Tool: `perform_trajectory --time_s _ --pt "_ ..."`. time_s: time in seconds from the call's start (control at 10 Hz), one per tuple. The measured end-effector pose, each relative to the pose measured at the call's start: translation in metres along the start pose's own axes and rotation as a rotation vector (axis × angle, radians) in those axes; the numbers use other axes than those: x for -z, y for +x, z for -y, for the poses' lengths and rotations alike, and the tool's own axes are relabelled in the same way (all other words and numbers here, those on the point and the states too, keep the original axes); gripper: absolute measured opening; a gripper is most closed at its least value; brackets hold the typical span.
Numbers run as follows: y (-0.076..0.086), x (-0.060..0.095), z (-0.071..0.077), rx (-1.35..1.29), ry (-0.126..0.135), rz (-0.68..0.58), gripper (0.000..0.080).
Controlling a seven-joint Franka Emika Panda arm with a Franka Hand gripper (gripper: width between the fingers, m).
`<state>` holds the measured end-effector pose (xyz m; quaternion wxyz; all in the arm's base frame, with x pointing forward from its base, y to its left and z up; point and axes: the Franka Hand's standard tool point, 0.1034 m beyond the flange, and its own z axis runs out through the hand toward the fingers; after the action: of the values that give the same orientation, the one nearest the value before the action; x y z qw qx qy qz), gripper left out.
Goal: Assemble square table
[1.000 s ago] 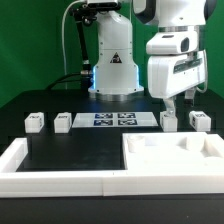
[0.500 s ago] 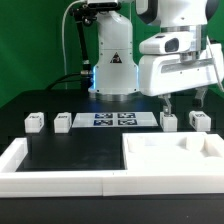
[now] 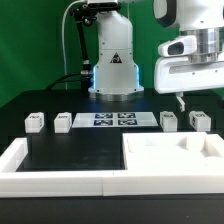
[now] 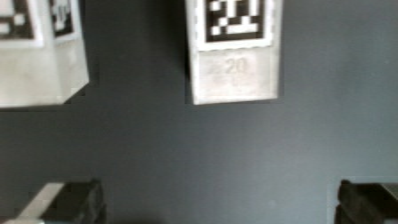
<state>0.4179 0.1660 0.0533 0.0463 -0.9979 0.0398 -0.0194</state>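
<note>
The square tabletop, a white slab with a raised rim, lies at the front on the exterior view's right. Four small white tagged legs stand in a row behind it: two on the exterior view's left and two on its right. My gripper hangs over bare table just behind the two right legs without touching them. In the wrist view the gripper is open and empty, with dark fingertips set wide apart. Two tagged legs show on the dark table beyond it.
The marker board lies between the two pairs of legs. A long white border rail runs along the front and the exterior view's left. The robot base stands behind the marker board.
The gripper has come down slightly and moved toward the exterior view's right, now over bare table behind the right legs. The parts have not moved.
</note>
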Motion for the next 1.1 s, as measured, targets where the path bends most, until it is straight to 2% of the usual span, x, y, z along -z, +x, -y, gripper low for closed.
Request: perform_trajectory --time_s 0.2,0.4,0.5,0.6,0.8,0.9,1.0,1.1 --pt "-0.002 -0.001 0.002 -0.021 0.003 0.004 0.0649" --pt "-0.011 -0.004 0.010 0.026 0.003 0.012 0.0649" --pt "-0.011 -0.004 0.008 0.049 -0.001 0.024 0.0649" --pt "-0.015 -0.005 0.002 0.055 -0.025 0.120 0.0649" --pt "-0.011 -0.004 -0.001 0.061 -0.046 0.249 0.0649" --pt "-0.013 -0.004 -0.001 0.057 -0.061 0.328 0.0649" --pt "-0.016 -0.008 0.004 0.048 -0.073 0.377 0.0649" --pt "-0.018 -0.008 0.004 0.093 -0.060 0.434 0.0649"
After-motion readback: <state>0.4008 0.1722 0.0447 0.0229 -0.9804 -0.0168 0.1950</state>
